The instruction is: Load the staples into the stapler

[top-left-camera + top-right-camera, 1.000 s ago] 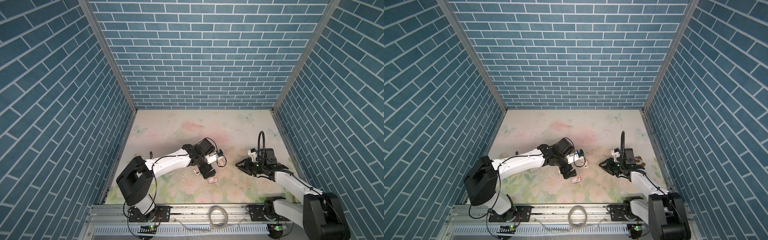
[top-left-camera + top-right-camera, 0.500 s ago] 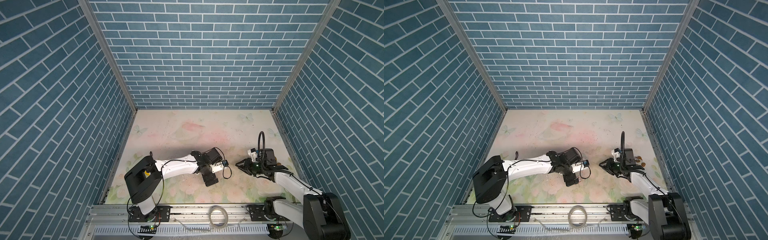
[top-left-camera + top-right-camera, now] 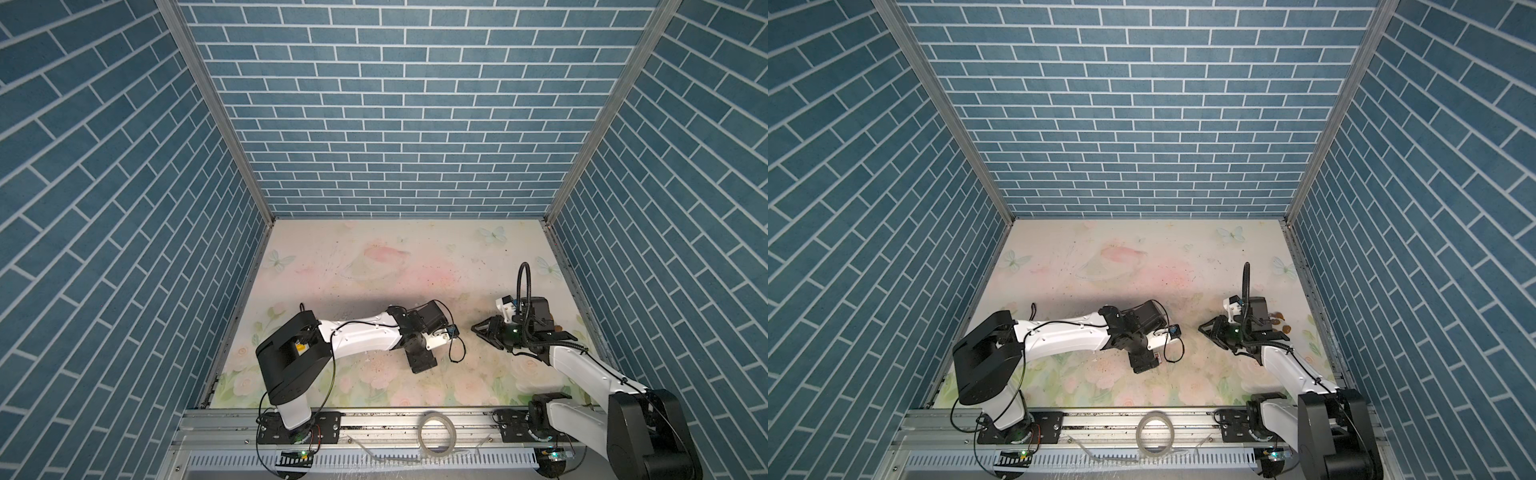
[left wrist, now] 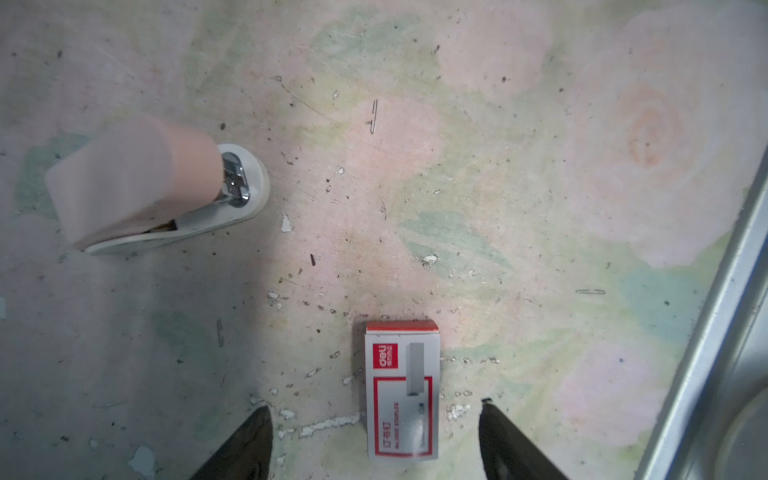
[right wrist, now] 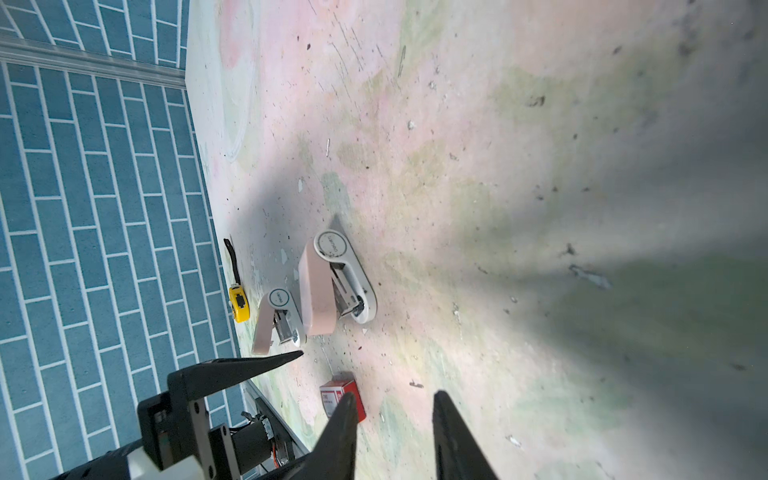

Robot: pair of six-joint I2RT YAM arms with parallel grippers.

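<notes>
Two staplers rest on their bases on the table (image 3: 374, 266), both with pink tops and white bases. The stapler (image 5: 337, 286) is nearer the box, and a second stapler (image 5: 277, 318) sits near it, toward the wall. On each, a metal magazine shows between top and base.

Staples: cannot tell where they are.

The box (image 4: 401, 390), red and white, lies flat and apart from the stapler.

The left arm is stretched low from its base to mid-table, wrist bent down. The left gripper (image 4: 374, 405) points straight down with its jaws wide apart. They straddle one end of the box with a gap on each side and grip nothing.

The right arm reaches in from the front right. The right gripper (image 5: 395, 394) is low, aimed across at the left one and well apart from it. Its jaws are part-way apart with nothing between them.

A small yellow item (image 5: 239, 303) lies by the wall past the second stapler. A tape ring (image 3: 436, 432) sits on the front rail.

The box is shut, so its contents are hidden.
</notes>
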